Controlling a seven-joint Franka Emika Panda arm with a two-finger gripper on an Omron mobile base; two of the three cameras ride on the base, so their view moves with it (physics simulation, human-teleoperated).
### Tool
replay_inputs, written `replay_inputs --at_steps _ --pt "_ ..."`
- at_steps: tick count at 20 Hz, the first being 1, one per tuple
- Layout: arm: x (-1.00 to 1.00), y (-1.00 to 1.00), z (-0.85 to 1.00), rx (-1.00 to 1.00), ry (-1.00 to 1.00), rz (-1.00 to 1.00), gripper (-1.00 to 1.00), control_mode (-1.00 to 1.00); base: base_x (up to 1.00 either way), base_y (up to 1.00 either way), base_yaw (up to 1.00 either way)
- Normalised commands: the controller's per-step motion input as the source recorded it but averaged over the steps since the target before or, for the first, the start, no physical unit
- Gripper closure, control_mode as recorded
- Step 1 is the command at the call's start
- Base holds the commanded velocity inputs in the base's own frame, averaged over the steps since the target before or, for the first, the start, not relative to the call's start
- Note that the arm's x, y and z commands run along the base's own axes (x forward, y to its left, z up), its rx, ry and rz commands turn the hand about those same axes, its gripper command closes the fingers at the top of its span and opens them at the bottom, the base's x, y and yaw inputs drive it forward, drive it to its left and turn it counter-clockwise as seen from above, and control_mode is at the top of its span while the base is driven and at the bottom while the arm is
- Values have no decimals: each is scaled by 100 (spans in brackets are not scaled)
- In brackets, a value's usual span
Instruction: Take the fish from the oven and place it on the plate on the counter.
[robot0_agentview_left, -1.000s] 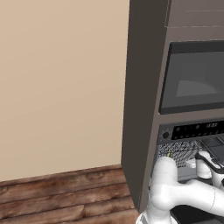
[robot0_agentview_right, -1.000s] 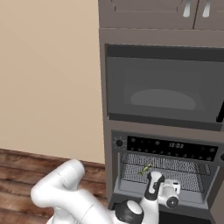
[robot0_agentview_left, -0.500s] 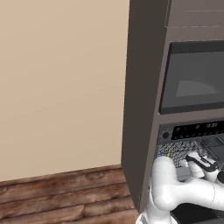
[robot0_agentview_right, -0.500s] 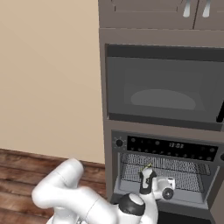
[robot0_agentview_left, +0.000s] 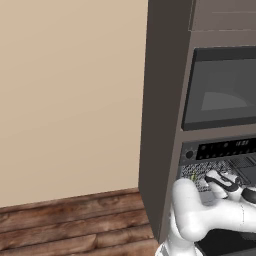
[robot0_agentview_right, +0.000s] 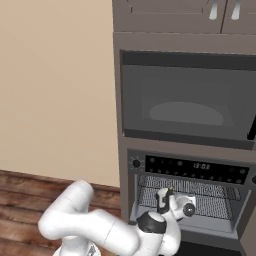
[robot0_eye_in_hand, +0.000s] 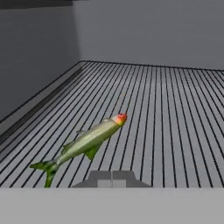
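The oven stands open, its wire rack spreading across the hand view. The fish, slender, olive-green with a reddish snout, lies slantwise on the rack. My gripper is shut, and its fingertips sit just behind and to the right of the fish's belly, with nothing between them. In the right base view the gripper reaches into the oven cavity, with the fish at its tip. The left base view shows the hand at the oven's mouth under the control strip. The plate and the counter are out of view.
A microwave sits directly above the oven, with cabinet doors over it. The oven's dark left wall and back wall close in the rack. A beige wall and a wooden floor lie to the left.
My hand has shifted left inside the oven mouth, closer to the fish. The fish has stayed in place and the gripper has stayed shut.
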Motion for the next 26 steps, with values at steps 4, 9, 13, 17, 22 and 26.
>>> replay_inputs --at_steps 4,9,13,17,22,26 --pt "-60 -4 -100 0 1 1 100 -100 0 0 0" --pt "-64 -8 -100 0 3 1 100 -100 0 0 0" --pt "-41 0 -100 0 -2 0 100 -100 0 0 0" --pt "-67 -8 -96 18 -39 1 100 -100 0 0 0" --pt "-27 -9 -100 37 -39 -6 100 -100 0 0 0" --pt "77 -5 -100 19 14 -7 100 -100 0 0 0"
